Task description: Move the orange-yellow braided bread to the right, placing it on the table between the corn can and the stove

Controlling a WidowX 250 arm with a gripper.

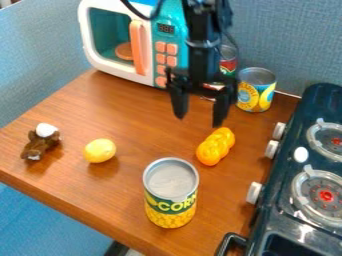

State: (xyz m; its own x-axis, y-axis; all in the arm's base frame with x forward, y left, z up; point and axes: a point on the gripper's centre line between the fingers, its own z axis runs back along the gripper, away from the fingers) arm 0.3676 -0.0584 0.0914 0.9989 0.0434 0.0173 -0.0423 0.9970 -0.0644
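Black robot gripper (200, 121), with fingers spread apart and nothing held between, hanging above a brown wooden table (133, 120). Apparently at a free-handed stage, before any grasp; from this pose, any pick-up would call for lining up over an item, lowering with fingers apart, then closing. Arm (204, 55) entering from the top edge, running almost straight down, with fingertips pointing at the tabletop. Nearest below, slightly to the right in view, a lumpy yellow-orange object (216, 146), lying at a slant on the wood. Closer to the camera, a corn can (171, 192), standing upright. Toward the left, a yellow lemon-like item (99, 150) and, beyond, a small brown object with a white top (41, 141). Behind the gripper, a toy microwave (117, 70) in white and teal, with an orange handle. Just beside the arm, toward the back, a can with a yellow-and-blue label (256, 90) and a partly hidden red-and-green can (228, 64). Along the right, a dark toy stove (275, 220).
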